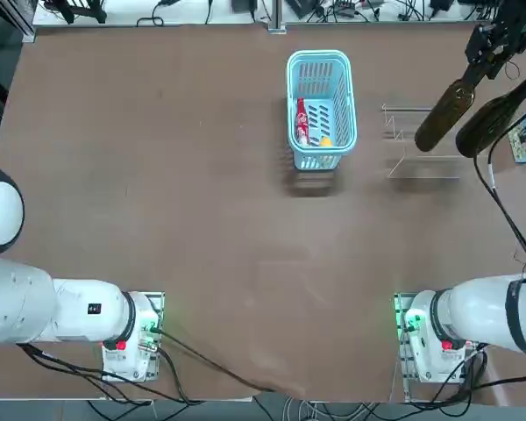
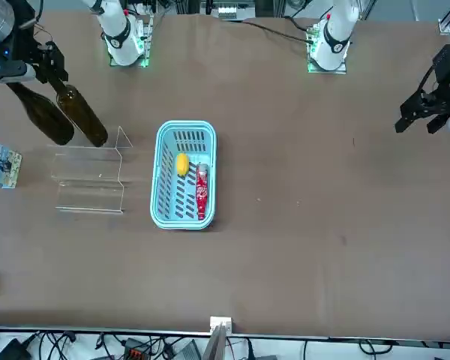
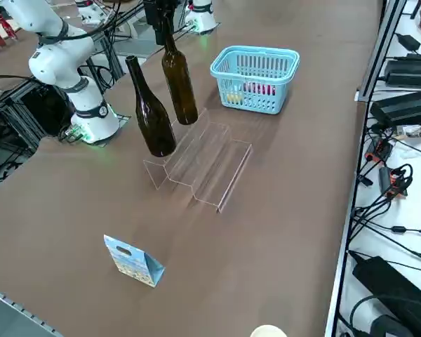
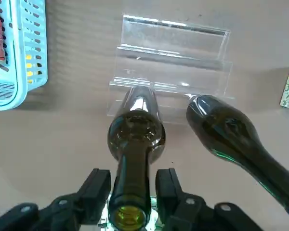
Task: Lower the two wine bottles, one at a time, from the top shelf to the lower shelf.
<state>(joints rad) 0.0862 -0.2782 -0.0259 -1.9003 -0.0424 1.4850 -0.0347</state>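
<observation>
Item 1: right pincer (image 4: 130, 195). You find it up at the neck of the nearer wine bottle (image 3: 179, 81), one finger on each side of the glass. The fingers (image 4: 94, 187) stand part-way in, closing on the neck; they only bracket it and do not clamp it yet. Taking the neck is sensible: it is the slimmest part and leaves the body free to hang upright.

Item 2: nearer wine bottle, basket side. Dark olive-brown, upright, base on the top shelf (image 3: 165, 165) of the clear acrylic stand, at the end towards the blue basket.

Item 3: second wine bottle (image 3: 149, 116). Same make, upright on the same level, just beside the first but apart from it, untouched. The gap between them gives you room for a finger.

Item 4: lower shelf (image 3: 221, 179). Bare, narrower step on the far side of the stand from the arm's base. Neither bottle has reached it, so the task stands at its first pick.

Item 5: blue basket (image 1: 320, 110). On the bench near the stand, holding a red-labelled cola bottle and a yellow thing; not part of the job.

Item 6: small printed card (image 3: 133, 261). Stands on the bench well apart from the stand.

Caution: tall bottles on slick acrylic tip easily; you should lift straight up before shifting across.
</observation>
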